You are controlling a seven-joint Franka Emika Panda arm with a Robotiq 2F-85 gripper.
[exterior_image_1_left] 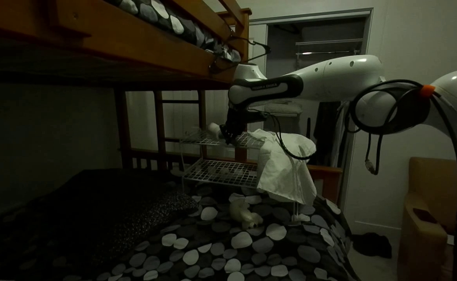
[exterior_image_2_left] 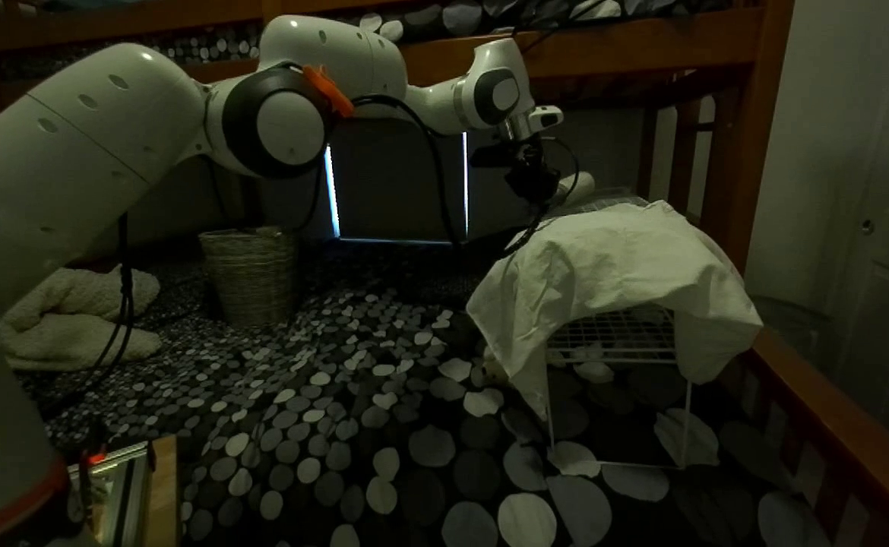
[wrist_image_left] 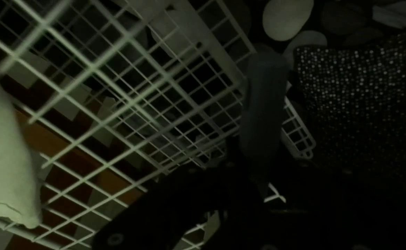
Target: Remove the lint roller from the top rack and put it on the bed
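The lint roller shows its white roll beside my gripper in both exterior views (exterior_image_1_left: pixel 214 129) (exterior_image_2_left: pixel 577 184). Its grey handle (wrist_image_left: pixel 264 104) runs between the dark fingers in the wrist view. My gripper (exterior_image_1_left: pixel 229 136) is shut on the lint roller at the top rack; it also shows in an exterior view (exterior_image_2_left: pixel 533 186) and in the wrist view (wrist_image_left: pixel 255 177). The white wire rack (wrist_image_left: pixel 130 102) lies beneath; its top shelf (exterior_image_1_left: pixel 250 140) is close below the roller. I cannot tell whether they touch. The bed (exterior_image_1_left: pixel 191 256) has a black cover with grey and white spots.
A white cloth (exterior_image_1_left: pixel 287 168) (exterior_image_2_left: pixel 619 251) drapes over one rack end. A pale plush toy (exterior_image_1_left: pixel 243 214) and a dark pillow (exterior_image_1_left: pixel 150 218) lie on the bed. The upper bunk's wooden rail (exterior_image_1_left: pixel 134 50) overhangs. A woven basket (exterior_image_2_left: pixel 251 277) and fleece blanket (exterior_image_2_left: pixel 72 319) sit further along.
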